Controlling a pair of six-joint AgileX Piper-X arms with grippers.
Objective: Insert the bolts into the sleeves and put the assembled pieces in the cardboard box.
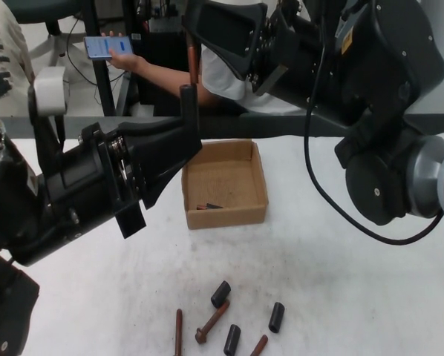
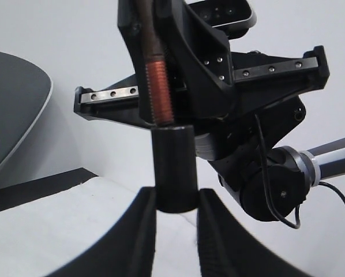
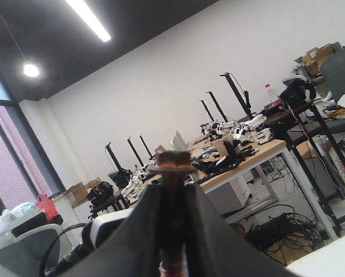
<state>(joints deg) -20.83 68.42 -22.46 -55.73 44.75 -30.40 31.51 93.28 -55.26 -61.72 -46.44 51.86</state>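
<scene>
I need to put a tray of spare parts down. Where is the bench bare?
In the high view the bench is bare right of the box and of the loose sleeves, and in the strip between box and sleeves. Also left of the bolts. Crowded: the near middle, where bolts and sleeves lie close together.

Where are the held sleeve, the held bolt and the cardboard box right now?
sleeve (image 2: pixel 173 167), left wrist view, middle of its black side wall.
bolt (image 2: pixel 159 92), left wrist view, threaded shank just above the sleeve.
cardboard box (image 1: pixel 237 217), high view, outer face of its near wall.
</scene>
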